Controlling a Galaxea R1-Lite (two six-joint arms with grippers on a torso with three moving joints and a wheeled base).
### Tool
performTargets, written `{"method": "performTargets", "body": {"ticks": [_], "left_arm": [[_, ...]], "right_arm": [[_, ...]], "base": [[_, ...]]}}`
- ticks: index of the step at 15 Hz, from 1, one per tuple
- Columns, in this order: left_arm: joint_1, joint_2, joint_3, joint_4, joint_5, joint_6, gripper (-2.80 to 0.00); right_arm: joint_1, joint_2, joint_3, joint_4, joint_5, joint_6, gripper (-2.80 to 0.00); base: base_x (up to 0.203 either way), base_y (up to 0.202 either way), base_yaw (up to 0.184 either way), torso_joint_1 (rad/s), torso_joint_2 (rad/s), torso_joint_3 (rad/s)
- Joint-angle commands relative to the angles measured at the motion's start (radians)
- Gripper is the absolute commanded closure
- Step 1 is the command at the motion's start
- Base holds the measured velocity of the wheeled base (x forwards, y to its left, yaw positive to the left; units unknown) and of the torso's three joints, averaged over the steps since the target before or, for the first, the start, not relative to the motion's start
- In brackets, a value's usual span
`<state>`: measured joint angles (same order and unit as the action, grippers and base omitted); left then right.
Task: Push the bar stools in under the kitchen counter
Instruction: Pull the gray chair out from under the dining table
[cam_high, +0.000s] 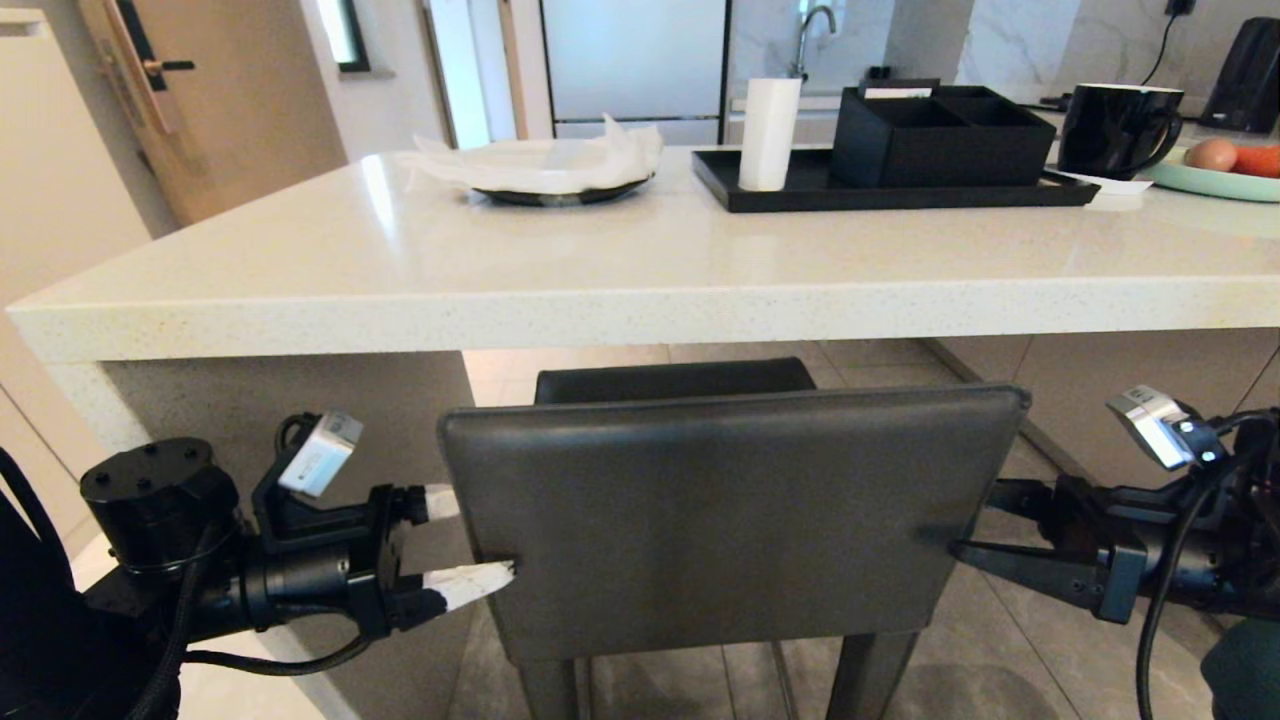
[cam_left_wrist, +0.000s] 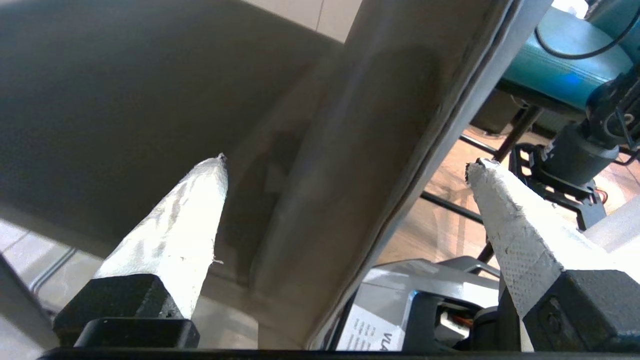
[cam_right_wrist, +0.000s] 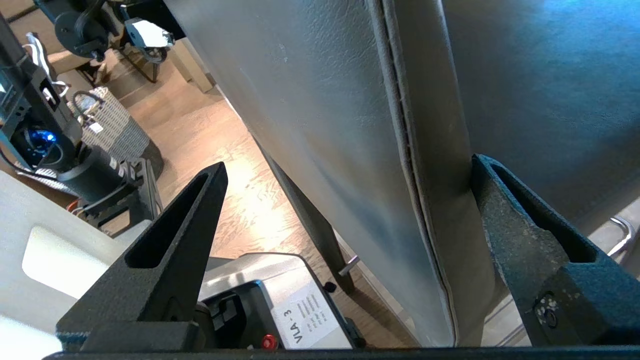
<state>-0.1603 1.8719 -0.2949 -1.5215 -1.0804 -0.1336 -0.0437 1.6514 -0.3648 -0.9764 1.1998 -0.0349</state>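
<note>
The grey bar stool (cam_high: 730, 520) stands in front of me, its seat (cam_high: 675, 380) partly under the white kitchen counter (cam_high: 640, 270). My left gripper (cam_high: 475, 540) is open and straddles the left edge of the low backrest, one white-taped finger behind it and one in front. In the left wrist view the backrest edge (cam_left_wrist: 390, 100) runs through the left gripper (cam_left_wrist: 347, 161) with a gap on both sides. My right gripper (cam_high: 975, 525) is open astride the right edge. In the right wrist view the right gripper (cam_right_wrist: 348, 161) has one black finger against the backrest (cam_right_wrist: 325, 100). The teal stool (cam_left_wrist: 560, 65) stands to the right.
On the counter are a plate with white tissue (cam_high: 560, 170), a black tray (cam_high: 880, 190) holding a white cup (cam_high: 768, 135) and a black box (cam_high: 940, 135), a black mug (cam_high: 1115, 130) and a green plate (cam_high: 1215, 180). The counter's end panel (cam_high: 250, 420) stands behind my left arm.
</note>
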Motion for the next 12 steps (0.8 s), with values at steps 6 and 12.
{"method": "performTargets", "body": {"ticks": [6, 12], "left_arm": [[-0.029, 0.003, -0.004, -0.009, 0.037, 0.008, -2.80], [-0.048, 0.001, -0.013, -0.009, 0.039, 0.008, -2.80]], "right_arm": [[0.050, 0.007, 0.004, -0.027, -0.031, 0.013, -2.80], [0.058, 0.010, 0.006, -0.027, -0.034, 0.015, -2.80]], "base": [[0.000, 0.000, 0.000, 0.000, 0.00, 0.000], [-0.100, 0.000, -0.001, 0.002, 0.00, 0.003]]}}
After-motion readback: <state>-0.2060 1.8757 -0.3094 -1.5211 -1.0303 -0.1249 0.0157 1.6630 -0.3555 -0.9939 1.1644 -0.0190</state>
